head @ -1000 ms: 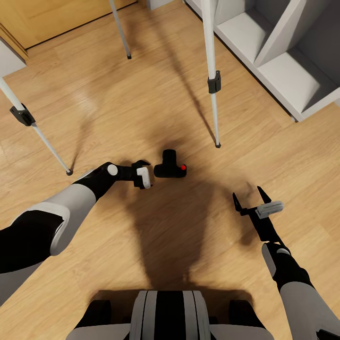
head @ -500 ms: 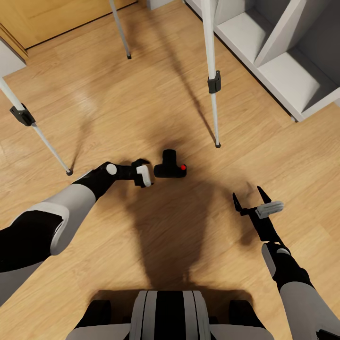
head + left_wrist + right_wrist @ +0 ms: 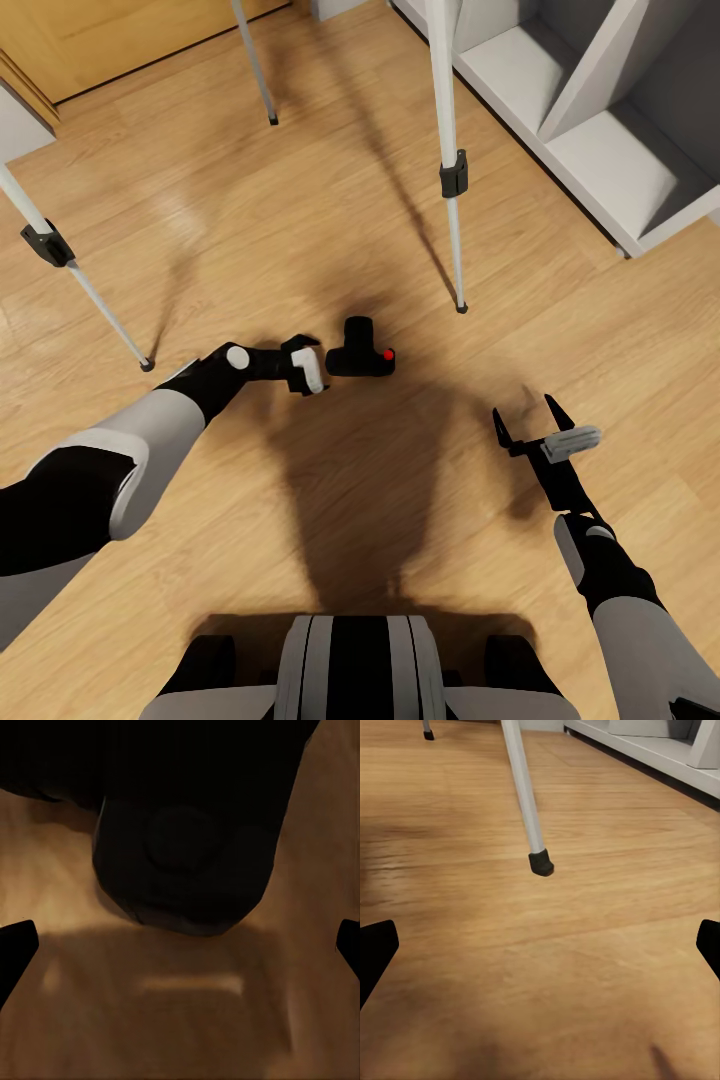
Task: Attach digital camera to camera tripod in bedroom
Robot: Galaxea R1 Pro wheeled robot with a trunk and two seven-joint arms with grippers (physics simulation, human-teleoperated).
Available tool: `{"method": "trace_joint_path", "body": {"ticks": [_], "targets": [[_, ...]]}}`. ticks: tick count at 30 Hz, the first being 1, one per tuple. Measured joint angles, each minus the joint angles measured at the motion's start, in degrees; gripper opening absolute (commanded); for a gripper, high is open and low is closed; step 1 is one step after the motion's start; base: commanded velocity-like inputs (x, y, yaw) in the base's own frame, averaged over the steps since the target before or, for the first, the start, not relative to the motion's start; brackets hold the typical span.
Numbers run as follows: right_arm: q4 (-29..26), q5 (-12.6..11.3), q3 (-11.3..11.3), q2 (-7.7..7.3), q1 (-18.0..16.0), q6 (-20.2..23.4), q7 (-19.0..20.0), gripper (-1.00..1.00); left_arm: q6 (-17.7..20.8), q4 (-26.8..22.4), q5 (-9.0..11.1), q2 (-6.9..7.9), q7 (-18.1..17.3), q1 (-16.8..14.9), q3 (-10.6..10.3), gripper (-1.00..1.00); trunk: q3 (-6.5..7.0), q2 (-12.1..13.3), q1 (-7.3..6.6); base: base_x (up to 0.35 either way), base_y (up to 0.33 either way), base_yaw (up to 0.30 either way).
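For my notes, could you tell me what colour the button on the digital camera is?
Red, on the digital camera; head view shows it best.

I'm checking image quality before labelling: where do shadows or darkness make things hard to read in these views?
Head view: a broad soft shadow covers the floor around the digital camera, black on dark, though its red button stands out. Left wrist view: very dim, the digital camera is a dark, low-contrast mass. Right wrist view: evenly lit, a camera tripod leg is crisp.

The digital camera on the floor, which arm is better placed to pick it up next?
Left. The left gripper sits open right beside the digital camera, which looms close in its wrist view. The right gripper, also open, hangs farther off, pointing at a tripod foot.
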Motion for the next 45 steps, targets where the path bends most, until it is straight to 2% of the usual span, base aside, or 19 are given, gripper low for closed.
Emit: {"method": "trace_joint_path", "body": {"ticks": [16, 36, 45], "targets": [[0.0, -0.01, 0.0, -0.03, 0.0, 0.0, 0.05, 1.0, -0.05, 0.0, 0.01, -0.55, 0.0, 0.0, 1.68, 1.0, 0.0, 0.0, 0.0, 0.0, 0.0, 0.0], [0.0, -0.05, 0.0, -0.02, 0.0, 0.0, 0.04, 1.0, 0.02, 0.0, 0.08, -0.69, 0.08, 0.0, 2.08, 1.0, 0.0, 0.0, 0.0, 0.0, 0.0, 0.0], [0.0, -0.01, 0.0, 0.02, 0.0, 0.0, 0.06, 1.0, 0.03, 0.15, 0.09, -0.7, 0.09, 0.0, 4.73, 1.0, 0.0, 0.0, 0.0, 0.0, 0.0, 0.0]]}}
